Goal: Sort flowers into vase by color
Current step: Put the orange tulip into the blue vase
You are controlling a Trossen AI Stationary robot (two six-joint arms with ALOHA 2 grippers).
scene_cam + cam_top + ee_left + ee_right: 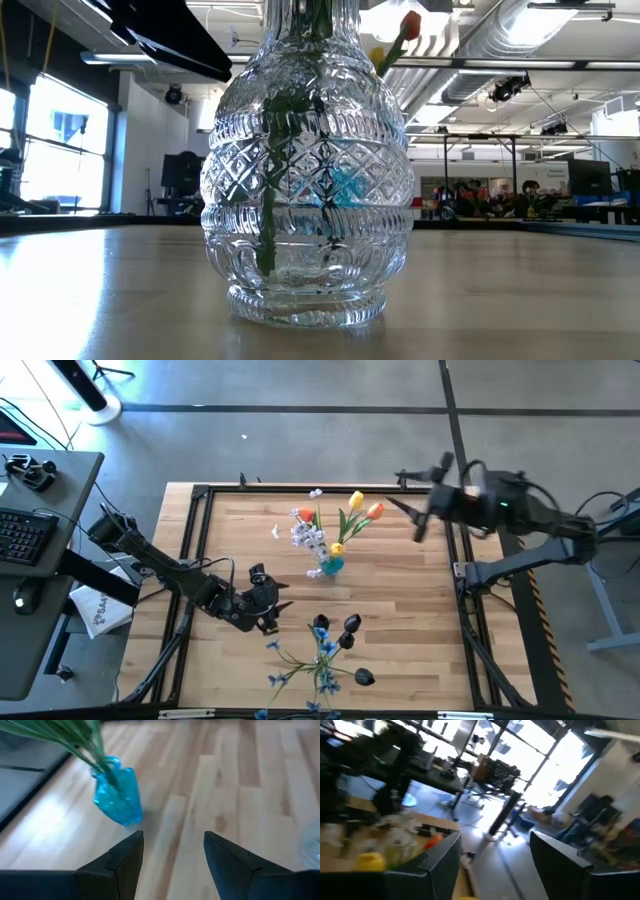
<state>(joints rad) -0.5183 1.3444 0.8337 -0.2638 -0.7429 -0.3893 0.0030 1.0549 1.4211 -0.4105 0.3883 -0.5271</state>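
A small blue vase [330, 567] stands mid-table and holds orange and yellow tulips [358, 508] and white sprays [309, 536]. Blue sprays and dark buds [325, 650] spread out near the table's near edge. In the low view a clear cut-glass vase [308, 170] stands close by, with green stems inside it. My left gripper [283, 608] is open, low over the table, left of and nearer than the blue vase [117, 795]. My right gripper [415, 505] is open and raised over the table's far right part; tulips [370, 861] show past its fingers.
A black frame [200, 495] rims the wooden table. A desk with a keyboard [25, 535] stands beyond the left edge. Bare wood [400, 610] lies between the blue vase and the table's right side.
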